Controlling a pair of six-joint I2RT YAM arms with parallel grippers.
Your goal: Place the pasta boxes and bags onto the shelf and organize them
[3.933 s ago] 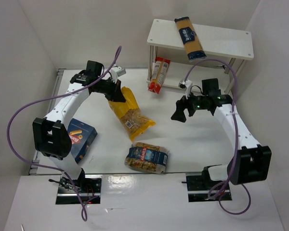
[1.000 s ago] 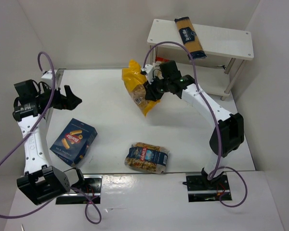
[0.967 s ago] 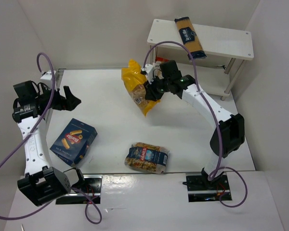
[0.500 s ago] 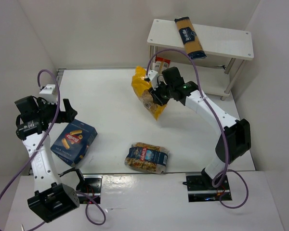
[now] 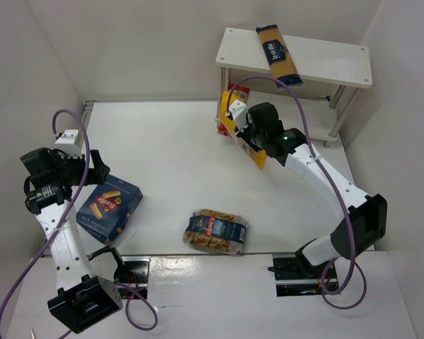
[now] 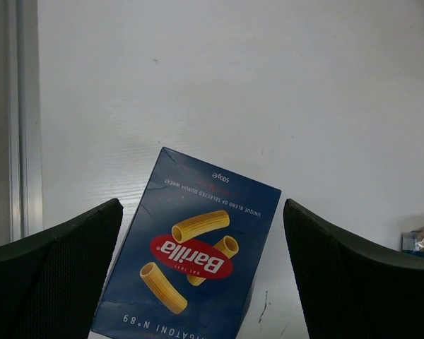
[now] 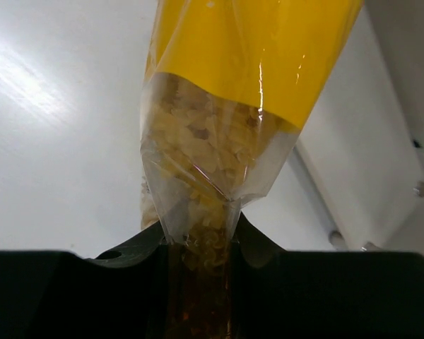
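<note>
My right gripper (image 5: 252, 138) is shut on the clear end of the yellow bag (image 5: 234, 124), which hangs in the air just in front of the shelf (image 5: 318, 65). The wrist view shows its jaws pinching the bag (image 7: 247, 78) at the gripper (image 7: 198, 282). A long spaghetti packet (image 5: 277, 55) lies on the top tier. The narrow red-white packet (image 5: 241, 91) stands at the lower tier, mostly hidden behind the bag. My left gripper (image 5: 99, 174) hangs open above the dark blue box (image 5: 110, 209), which shows between the fingers (image 6: 201, 206) as the box (image 6: 198, 261). The clear blue-labelled bag (image 5: 215, 231) lies near the front.
White walls close in the table on the left, back and right. A metal rail (image 5: 85, 116) runs along the left edge. The shelf's silver legs (image 5: 339, 116) stand at the back right, and one leg (image 7: 318, 205) shows beside the bag.
My right arm has carried the yellow bag to the right and back, up to the shelf front. My left arm has swung nearer, over the blue box, now open.
</note>
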